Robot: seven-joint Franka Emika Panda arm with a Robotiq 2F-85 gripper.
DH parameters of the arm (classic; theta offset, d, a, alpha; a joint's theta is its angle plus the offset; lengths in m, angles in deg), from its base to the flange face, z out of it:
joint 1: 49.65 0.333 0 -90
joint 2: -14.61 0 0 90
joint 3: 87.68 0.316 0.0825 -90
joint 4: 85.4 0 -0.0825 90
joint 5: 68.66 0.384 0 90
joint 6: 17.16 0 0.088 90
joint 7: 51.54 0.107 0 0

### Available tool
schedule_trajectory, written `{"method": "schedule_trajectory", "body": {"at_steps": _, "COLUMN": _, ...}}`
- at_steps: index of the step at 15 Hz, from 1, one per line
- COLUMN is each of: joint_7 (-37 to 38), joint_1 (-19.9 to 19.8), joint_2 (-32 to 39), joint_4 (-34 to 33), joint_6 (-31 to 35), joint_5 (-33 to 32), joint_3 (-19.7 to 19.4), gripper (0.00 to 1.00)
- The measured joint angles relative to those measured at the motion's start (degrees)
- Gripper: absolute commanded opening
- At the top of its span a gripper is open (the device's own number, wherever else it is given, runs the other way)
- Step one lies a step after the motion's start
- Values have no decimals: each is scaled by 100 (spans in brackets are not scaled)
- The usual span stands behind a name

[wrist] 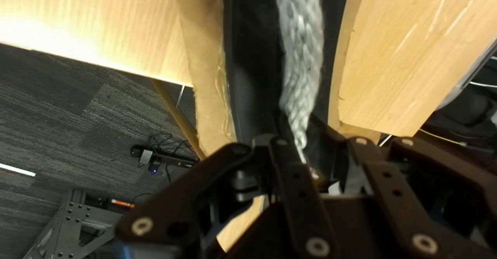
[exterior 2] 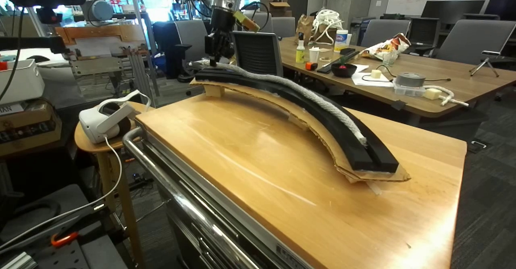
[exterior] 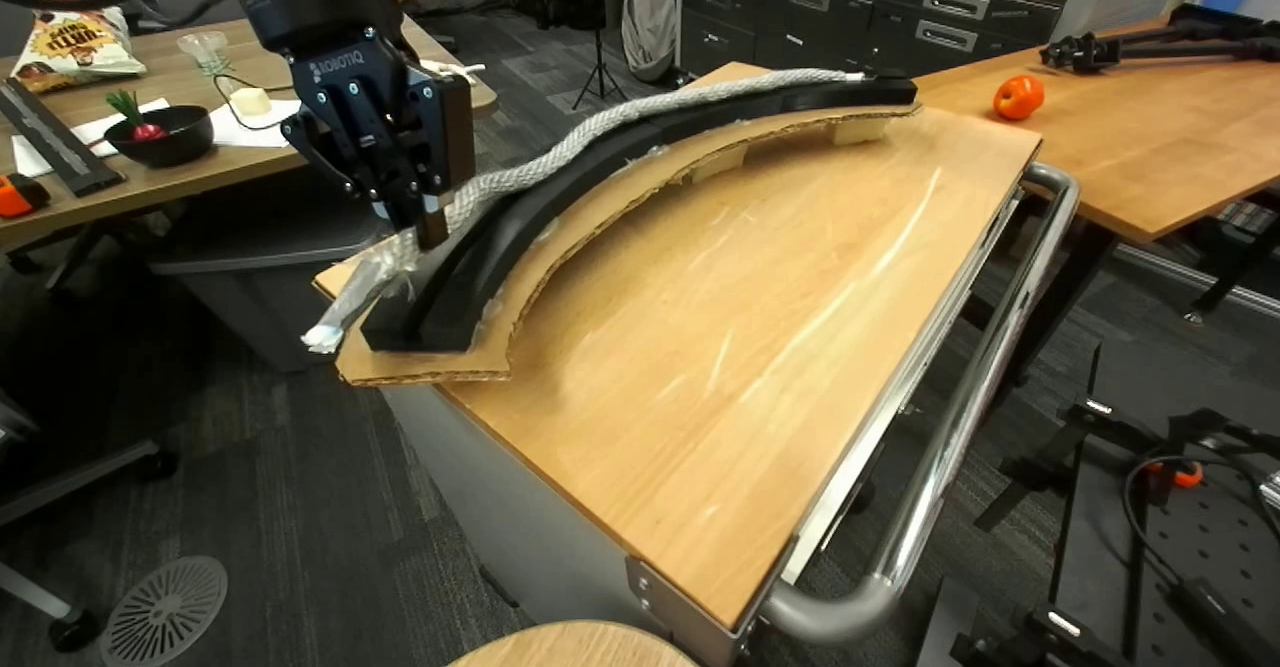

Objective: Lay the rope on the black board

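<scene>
We see the pincer [exterior: 420, 229] clamped on the rope [exterior 2: 318, 99], just short of its clear-wrapped tip [exterior: 362, 289]. In both exterior views most of the rope runs along the curved board [exterior: 570, 187], its loose end near one end of the board and over the lengthwise groove [exterior 2: 373, 156]. We take that groove to be there as a seat that makes the rope follow the bend.

Holding the rope so close to its tip makes sense to us: the body can lie by its own weight, and only this last stretch needs steering. The fingers [exterior: 433, 229] point down over the board's other end, while the tip slants outward past it; the held stretch looks a little raised, though we cannot tell whether it touches the board.

The board sits on cardboard [exterior: 440, 366], propped on blocks [exterior 2: 213, 90] above the worktop [exterior: 720, 327], presumably to give the pincer room and a steady height. We judge the job nearly done: what seems left is to bring the held end inward over the groove, lower it and let go. Released too early, the tip might spring outward.
</scene>
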Motion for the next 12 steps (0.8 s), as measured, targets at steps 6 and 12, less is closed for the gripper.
{"method": "schedule_trajectory", "body": {"at_steps": 6, "joint_7": 0, "joint_1": 103, "joint_2": 29, "joint_4": -1, "joint_6": 19, "joint_5": -184, "joint_3": 5, "gripper": 4}}
{"method": "schedule_trajectory", "body": {"at_steps": 12, "joint_7": 1, "joint_1": 206, "joint_2": 95, "joint_4": -47, "joint_6": -80, "joint_5": -558, "joint_3": -10, "gripper": 61}}
